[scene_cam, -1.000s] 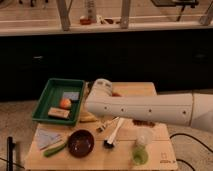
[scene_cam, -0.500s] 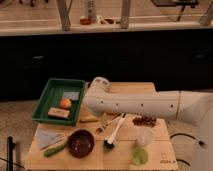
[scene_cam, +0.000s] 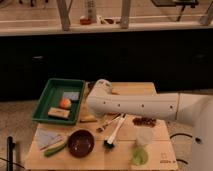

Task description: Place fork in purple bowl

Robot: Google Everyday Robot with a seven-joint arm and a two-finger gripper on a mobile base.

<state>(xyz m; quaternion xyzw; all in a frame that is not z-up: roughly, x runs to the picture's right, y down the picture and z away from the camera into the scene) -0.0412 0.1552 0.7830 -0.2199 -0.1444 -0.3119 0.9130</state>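
The fork [scene_cam: 106, 124] is thin and silvery and lies on the wooden table [scene_cam: 160, 150], just left of the white-handled, black-headed brush [scene_cam: 114, 134]. The purple bowl [scene_cam: 81, 142] sits at the table's front left, a short way below and left of the fork. My white arm [scene_cam: 135, 106] reaches in from the right across the table's middle. My gripper [scene_cam: 98, 102] is at the arm's rounded left end, just above the fork and right of the green tray. It is mostly hidden by the arm.
A green tray [scene_cam: 46, 97] at the left holds an orange fruit [scene_cam: 65, 103] and a tan block [scene_cam: 59, 113]. A grey cloth [scene_cam: 47, 138] and a green item [scene_cam: 55, 150] lie left of the bowl. A clear cup [scene_cam: 145, 136], a green object [scene_cam: 140, 157] and brown bits [scene_cam: 145, 121] are at the right.
The arm has shifted slightly back over the table, uncovering the brown bits at the right. Its left end stays near the tray. The fork, brush and bowl have not moved.
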